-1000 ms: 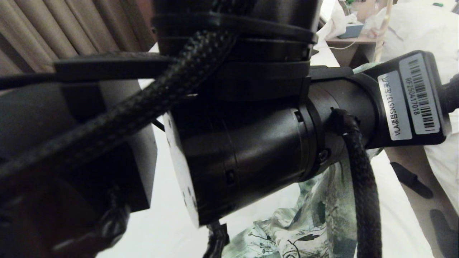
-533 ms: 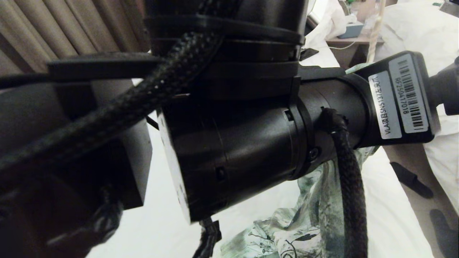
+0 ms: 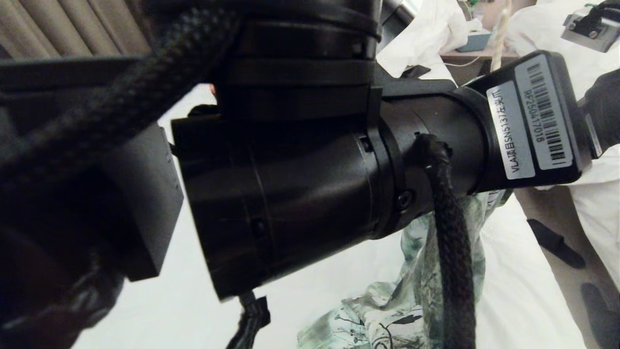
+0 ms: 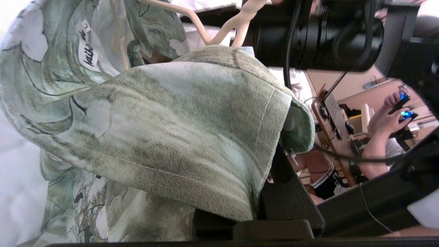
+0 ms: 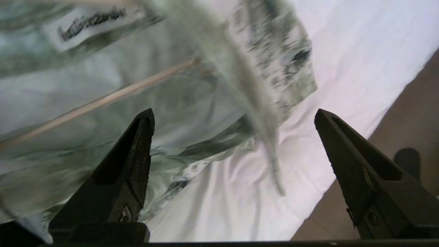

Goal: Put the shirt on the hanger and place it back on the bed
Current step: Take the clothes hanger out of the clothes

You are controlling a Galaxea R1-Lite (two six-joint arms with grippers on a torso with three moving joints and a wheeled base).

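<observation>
My left arm fills most of the head view. Its gripper (image 3: pixel 600 109) is raised at the right, and the green-and-white shirt (image 3: pixel 426 271) hangs from it down onto the bed (image 3: pixel 310 291). In the left wrist view the shirt's collar (image 4: pixel 178 130) lies draped over the left gripper (image 4: pixel 274 151), which is shut on it. The cream hanger (image 4: pixel 212 31) sits inside the neck opening. My right gripper (image 5: pixel 233 116) is open above the shirt (image 5: pixel 103 137), with nothing between its fingers (image 5: pixel 137 154). The hanger's bar (image 5: pixel 103 99) crosses under the fabric.
A brown floor strip (image 3: pixel 557 232) separates this bed from another bed with white duvets (image 3: pixel 596 208). A nightstand with a blue box (image 3: pixel 477 41) stands at the back. Curtains (image 3: pixel 58 24) hang at the left. A person holding controllers (image 4: pixel 387 120) sits behind.
My left arm has shifted slightly, its gripper staying almost still. A part of the right arm has come into the head view at the top right.
</observation>
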